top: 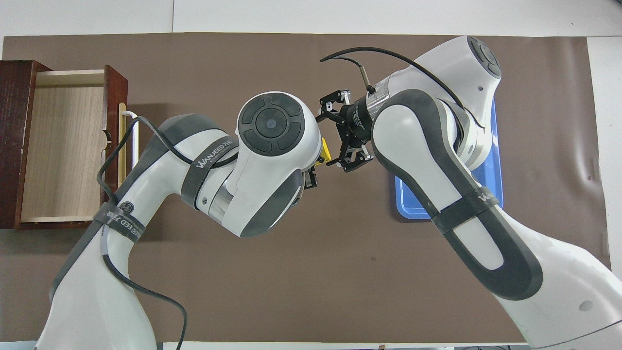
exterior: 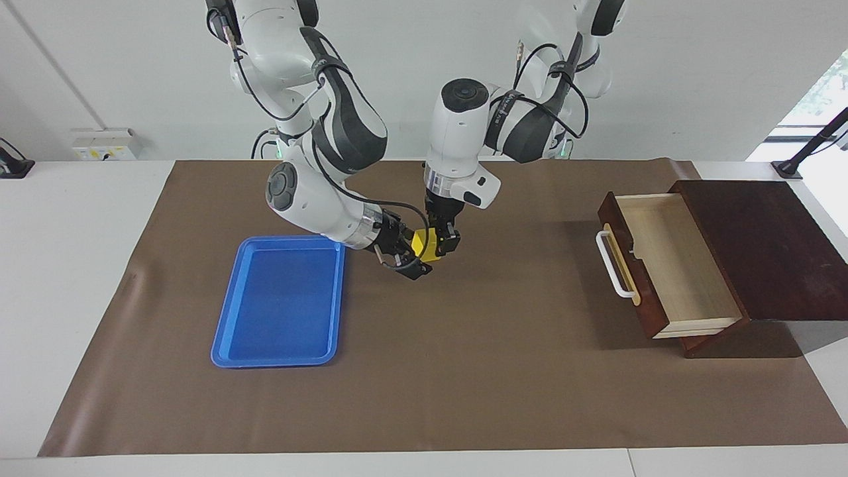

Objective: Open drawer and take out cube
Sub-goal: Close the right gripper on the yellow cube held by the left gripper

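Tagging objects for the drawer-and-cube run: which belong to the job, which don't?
In the job:
- dark reddish-brown wooden drawer, open
- small yellow cube, held by left gripper
- right gripper, open beside cube

Not in it:
- flat blue plastic tray
- brown table mat

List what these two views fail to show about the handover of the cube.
- Overhead view: most of the yellow cube and the left gripper, hidden under the left arm's wrist.
- Facing view: whether the open right gripper touches the cube; its fingers overlap it.
- Overhead view: much of the blue tray, covered by the right arm.
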Controlling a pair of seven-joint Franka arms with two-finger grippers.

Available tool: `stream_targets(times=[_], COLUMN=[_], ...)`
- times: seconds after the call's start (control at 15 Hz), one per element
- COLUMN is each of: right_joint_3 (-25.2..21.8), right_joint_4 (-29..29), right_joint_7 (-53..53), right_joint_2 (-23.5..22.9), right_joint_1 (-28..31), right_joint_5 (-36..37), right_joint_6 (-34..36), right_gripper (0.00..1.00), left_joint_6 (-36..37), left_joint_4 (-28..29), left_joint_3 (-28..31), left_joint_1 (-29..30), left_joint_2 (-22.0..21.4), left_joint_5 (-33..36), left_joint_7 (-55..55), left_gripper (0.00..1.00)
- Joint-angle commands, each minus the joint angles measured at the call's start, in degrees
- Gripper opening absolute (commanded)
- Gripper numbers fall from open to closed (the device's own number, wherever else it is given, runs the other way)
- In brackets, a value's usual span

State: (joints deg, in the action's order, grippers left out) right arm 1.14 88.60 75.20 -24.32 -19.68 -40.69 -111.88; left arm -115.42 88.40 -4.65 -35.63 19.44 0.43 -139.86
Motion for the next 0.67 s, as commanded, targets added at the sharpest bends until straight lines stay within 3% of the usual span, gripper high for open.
stream_targets(times=[0.0, 0.6], right_joint_3=[0.01, 0.01], right_joint_4=[0.08, 0.70], right_joint_7=[1.35, 1.44], right_joint_2=[-0.20, -0.12], right_joint_1=[-0.45, -0.45], right_joint_5=[-0.97, -0.79], right_joint_6=[-1.06, -1.41], right_gripper=[1.00, 0.99], left_joint_6=[-0.42, -0.42], left_joint_4=[-1.22, -1.22], left_joint_3=[0.69, 0.69], left_joint_1=[-0.76, -0.76], left_joint_2=[0.60, 0.60], left_joint_5=[0.45, 0.45], left_joint_7=[-1.91, -2.00], left_gripper=[0.00, 0.00])
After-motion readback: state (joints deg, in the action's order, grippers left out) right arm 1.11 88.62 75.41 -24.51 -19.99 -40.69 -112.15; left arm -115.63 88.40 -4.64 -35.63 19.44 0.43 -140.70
